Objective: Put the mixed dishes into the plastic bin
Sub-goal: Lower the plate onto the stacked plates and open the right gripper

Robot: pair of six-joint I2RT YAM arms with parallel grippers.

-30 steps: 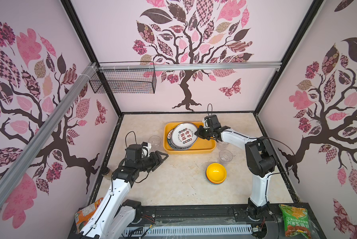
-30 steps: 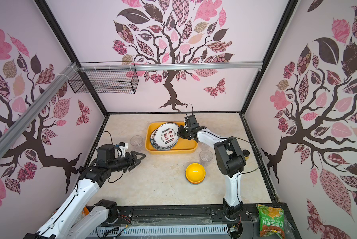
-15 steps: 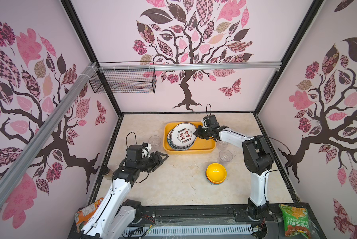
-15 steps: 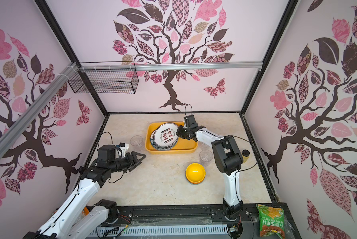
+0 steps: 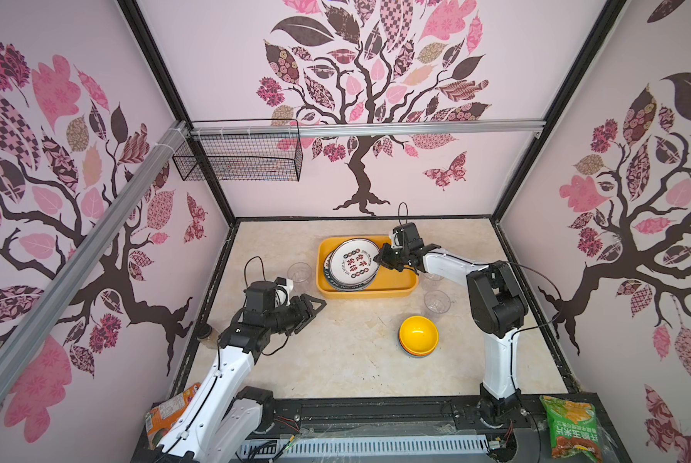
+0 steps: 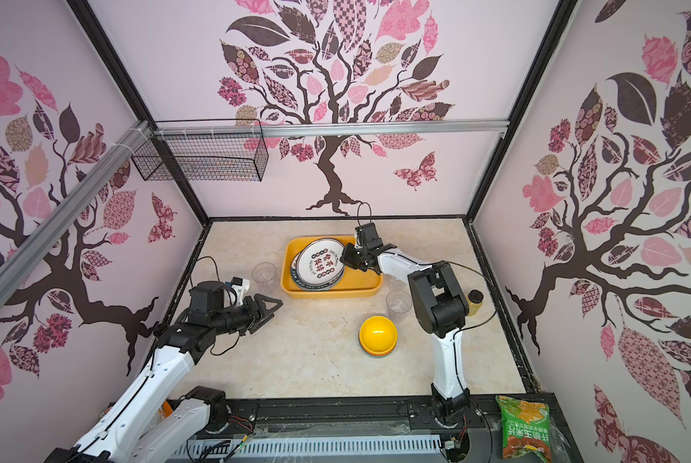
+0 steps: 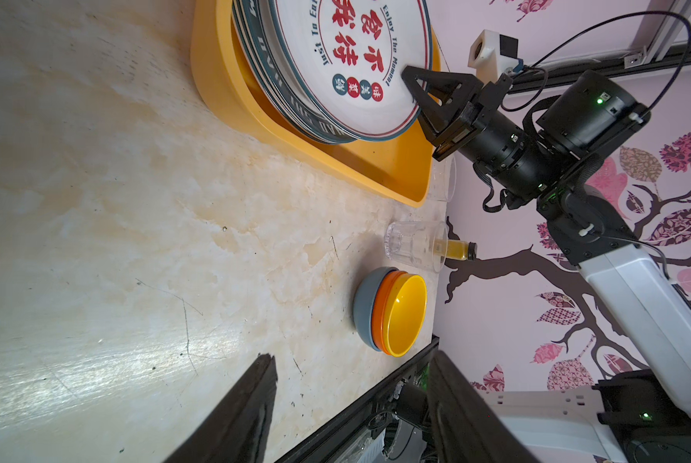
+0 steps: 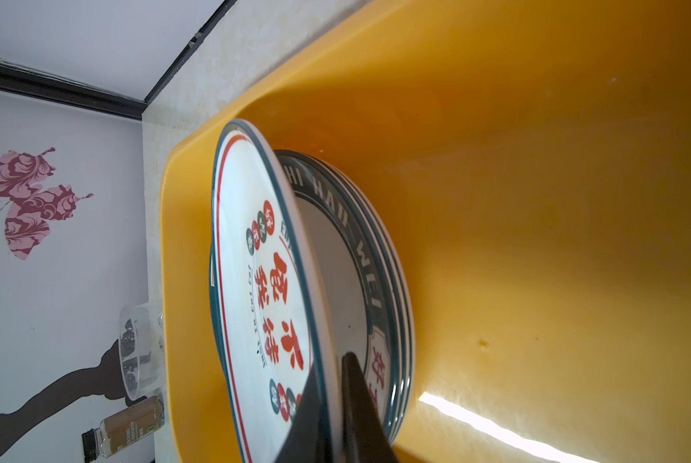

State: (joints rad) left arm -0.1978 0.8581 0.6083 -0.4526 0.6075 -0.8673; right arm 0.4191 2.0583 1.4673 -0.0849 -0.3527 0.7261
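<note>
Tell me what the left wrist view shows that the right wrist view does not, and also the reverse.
Only the left wrist view shows the stack of bowls, yellow inside orange inside blue, standing on the table, and the left gripper, open and holding nothing.

Only the right wrist view shows the gap between the tilted top plate and the plates below, and a butterfly decal on the wall.

Both views show the yellow-orange bin and the right gripper shut on the top plate's rim.

Marble tabletop point(image 5: 336, 360): bin point(image 5: 366, 294), bowls point(image 5: 419, 333), tumblers point(image 5: 437, 302)
</note>
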